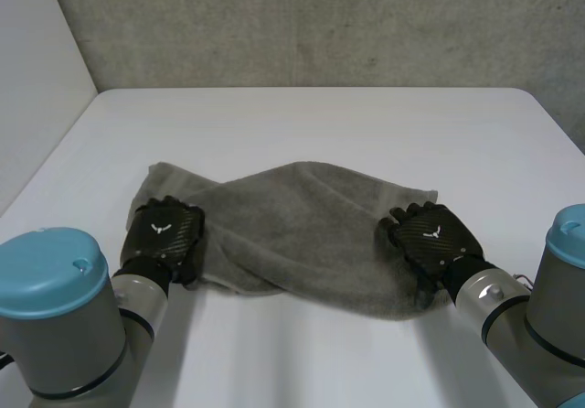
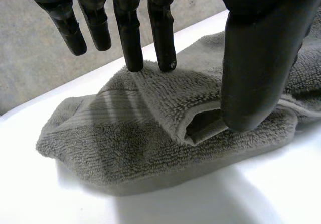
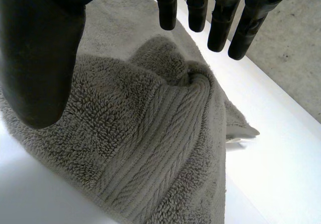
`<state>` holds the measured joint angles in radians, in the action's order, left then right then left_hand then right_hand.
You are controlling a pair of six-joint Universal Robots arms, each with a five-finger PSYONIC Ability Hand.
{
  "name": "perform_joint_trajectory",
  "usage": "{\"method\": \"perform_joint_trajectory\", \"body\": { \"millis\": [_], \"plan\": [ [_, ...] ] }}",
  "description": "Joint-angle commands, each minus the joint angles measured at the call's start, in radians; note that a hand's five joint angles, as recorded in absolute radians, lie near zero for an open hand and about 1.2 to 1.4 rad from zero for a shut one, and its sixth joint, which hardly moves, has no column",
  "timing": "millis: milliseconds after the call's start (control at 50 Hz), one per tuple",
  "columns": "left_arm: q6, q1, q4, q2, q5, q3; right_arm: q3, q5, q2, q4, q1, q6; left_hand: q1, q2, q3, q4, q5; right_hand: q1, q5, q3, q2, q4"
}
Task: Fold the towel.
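White table [image 1: 320, 120] under a rough grey wall [image 1: 320, 24], and the grey towel [image 1: 292, 220] lies rumpled across the middle, one layer already lapped over another. Left hand [image 1: 164, 230] sits at the towel's left end, right hand [image 1: 434, 236] at its right end. Left wrist view: fingers [image 2: 131, 38] straight and spread, thumb [image 2: 258, 63] down at the mouth of a folded flap, nothing pinched. Right wrist view: fingers [image 3: 220, 20] straight above the ribbed border, thumb held wide, holding nothing. To my eye the grip comes next: each hand wants one clean edge layer, pinched at matching points, then lifted evenly so the fold lands square.
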<state>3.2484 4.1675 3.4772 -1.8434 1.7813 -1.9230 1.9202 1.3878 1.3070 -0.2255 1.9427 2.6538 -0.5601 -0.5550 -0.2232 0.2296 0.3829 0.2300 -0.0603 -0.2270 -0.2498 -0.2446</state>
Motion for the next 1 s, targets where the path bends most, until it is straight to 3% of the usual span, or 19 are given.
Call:
{"method": "perform_joint_trajectory", "body": {
  "millis": [20, 160, 200, 220, 240, 260, 300, 400, 580, 680, 880, 1000],
  "plan": [
    [0.002, 0.003, 0.037, -0.013, 0.000, -0.011, 0.000, -0.003, 0.000, 0.000, 0.004, 0.000, -0.006, -0.011, 0.049, -0.055, 0.008, -0.055, 0.060, 0.052, 0.075, 0.070],
    [0.008, 0.006, 0.111, -0.054, 0.000, -0.005, 0.008, -0.004, 0.000, 0.000, 0.001, 0.000, -0.103, -0.108, 0.049, -0.055, 0.105, -0.055, 0.060, 0.052, 0.075, 0.070],
    [0.010, 0.011, 0.144, -0.066, -0.002, 0.001, 0.011, -0.006, 0.000, 0.000, -0.001, 0.000, -0.345, -0.350, 0.049, -0.055, 0.347, -0.055, 0.060, 0.052, 0.075, 0.070],
    [0.010, 0.011, 0.145, -0.066, -0.002, 0.001, 0.011, -0.006, 0.000, 0.000, -0.002, 0.000, -0.346, -0.351, 0.049, -0.055, 0.349, 0.027, -0.022, 0.052, -0.007, 0.070],
    [0.010, 0.014, 0.158, -0.068, -0.003, 0.004, 0.011, -0.006, 0.000, 0.000, -0.002, 0.000, -0.553, -0.558, 0.049, -0.055, 0.555, 0.028, -0.023, 0.052, -0.008, 0.070],
    [0.010, 0.014, 0.158, -0.068, -0.003, 0.004, 0.011, -0.007, 0.000, 0.000, -0.002, 0.000, -0.555, -0.560, 0.049, -0.055, 0.557, 0.104, -0.099, 0.052, -0.084, 0.070],
    [0.010, 0.023, 0.166, -0.066, -0.007, 0.015, 0.011, -0.010, 0.000, 0.000, -0.005, 0.000, -0.835, -0.840, 0.049, -0.055, 0.838, 0.190, -0.185, 0.052, -0.170, 0.070],
    [0.010, 0.034, 0.161, -0.051, -0.051, 0.022, 0.011, -0.012, 0.001, 0.011, -0.007, 0.000, -0.836, -0.841, 0.049, -0.055, 0.839, 0.316, -0.311, 0.052, -0.296, 0.070],
    [0.010, 0.086, 0.085, 0.053, -0.174, 0.013, 0.017, -0.049, 0.075, 0.080, -0.046, 0.000, -0.836, -0.841, 0.049, -0.055, 0.839, 0.014, -0.009, 0.052, 0.006, 0.070],
    [0.008, 0.088, -0.029, 0.095, -0.244, 0.021, 0.029, -0.110, 0.109, 0.132, -0.077, 0.002, -0.836, -0.841, 0.049, -0.055, 0.839, 0.005, 0.000, 0.052, 0.015, 0.070],
    [0.011, 0.121, -0.081, 0.105, -0.261, 0.048, 0.080, -0.139, 0.132, 0.133, -0.085, -0.011, -0.836, -0.841, 0.049, -0.055, 0.839, 0.008, -0.003, 0.052, 0.012, 0.070],
    [0.010, 0.177, -0.138, 0.095, -0.286, 0.116, 0.092, -0.158, 0.132, 0.109, -0.171, -0.044, -0.836, -0.841, 0.049, -0.055, 0.839, 0.040, -0.035, 0.052, -0.020, 0.070]
  ]
}}
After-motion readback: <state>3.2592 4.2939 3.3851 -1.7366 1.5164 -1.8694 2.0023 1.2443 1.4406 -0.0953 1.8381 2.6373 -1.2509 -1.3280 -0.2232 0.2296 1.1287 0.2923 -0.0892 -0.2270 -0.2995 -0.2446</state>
